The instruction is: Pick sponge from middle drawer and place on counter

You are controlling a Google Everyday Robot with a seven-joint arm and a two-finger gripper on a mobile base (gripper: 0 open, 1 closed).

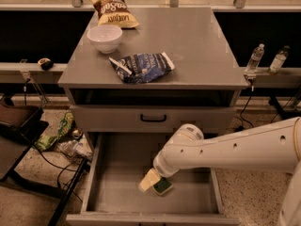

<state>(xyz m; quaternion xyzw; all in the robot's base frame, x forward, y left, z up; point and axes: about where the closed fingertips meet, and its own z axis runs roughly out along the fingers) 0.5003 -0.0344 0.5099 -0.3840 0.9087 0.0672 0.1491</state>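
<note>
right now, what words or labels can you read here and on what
chip bag: large letters, too blurred to read
blue snack bag: print too blurred
two bottles: labels too small
hand, low in the open drawer by the sponge: no text

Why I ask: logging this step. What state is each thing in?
Wide grey metal middle drawer: pulled open.
Shallow grey drawer front with black handle: shut.
Small green-and-yellow sponge: lying on the drawer floor, green face up.
Gripper: down inside the drawer, by the sponge.
Round white bowl: upright on the grey counter.
Blue foil snack bag: lying crumpled there.
</note>
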